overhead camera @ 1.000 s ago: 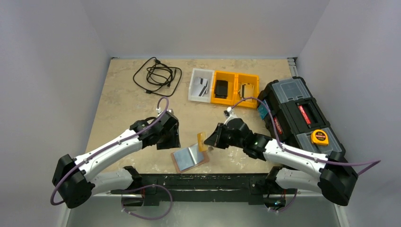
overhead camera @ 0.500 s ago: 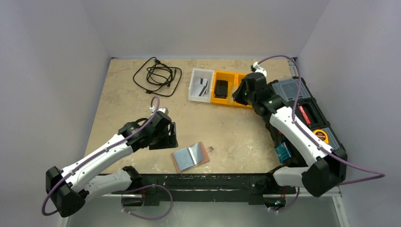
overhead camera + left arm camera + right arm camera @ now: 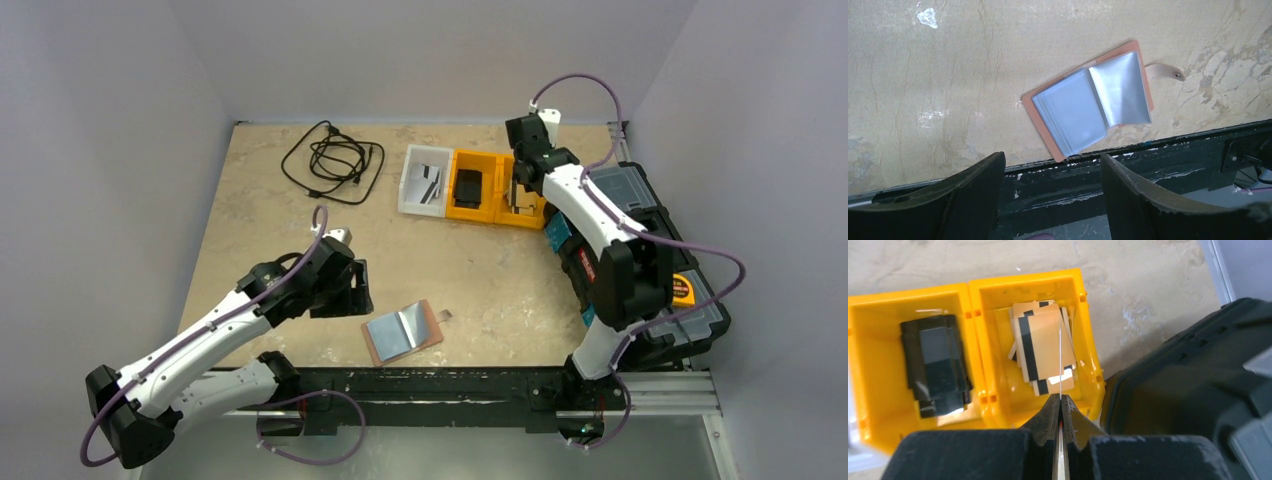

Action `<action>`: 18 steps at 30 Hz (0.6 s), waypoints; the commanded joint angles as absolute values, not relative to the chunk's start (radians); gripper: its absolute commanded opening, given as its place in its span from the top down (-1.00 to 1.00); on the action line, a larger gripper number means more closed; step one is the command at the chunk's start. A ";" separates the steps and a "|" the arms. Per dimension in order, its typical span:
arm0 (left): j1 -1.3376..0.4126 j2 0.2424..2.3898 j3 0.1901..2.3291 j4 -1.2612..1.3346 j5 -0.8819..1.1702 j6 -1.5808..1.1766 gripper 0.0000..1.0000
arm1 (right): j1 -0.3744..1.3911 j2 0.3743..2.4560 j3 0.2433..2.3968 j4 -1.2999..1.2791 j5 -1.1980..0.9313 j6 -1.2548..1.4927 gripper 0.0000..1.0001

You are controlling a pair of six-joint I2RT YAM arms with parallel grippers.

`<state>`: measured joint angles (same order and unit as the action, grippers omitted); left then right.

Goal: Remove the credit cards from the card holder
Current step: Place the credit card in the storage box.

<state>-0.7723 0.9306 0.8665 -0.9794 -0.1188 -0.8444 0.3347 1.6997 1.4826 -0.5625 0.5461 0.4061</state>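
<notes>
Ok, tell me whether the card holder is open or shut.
Open: the card holder lies spread flat on the table, clear sleeve pages facing up.

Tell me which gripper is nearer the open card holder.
Left. The left gripper hovers open just left of the card holder. The right gripper is far off at the back, shut on a card over the yellow tray.

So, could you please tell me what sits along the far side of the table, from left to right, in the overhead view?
Black cable → white tray → yellow tray holding black cards → black toolbox.
</notes>
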 commanded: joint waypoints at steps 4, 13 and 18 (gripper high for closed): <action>-0.764 0.895 0.914 -1.003 -0.115 -0.830 -0.39 | 0.328 1.897 1.654 -0.560 0.670 0.304 1.00; -0.764 0.862 0.906 -1.016 -0.124 -0.852 -0.39 | 0.326 2.082 1.800 -0.648 0.705 0.317 1.00; -0.764 0.857 0.891 -1.010 -0.120 -0.856 -0.39 | 0.327 2.069 1.814 -0.676 0.695 0.336 0.57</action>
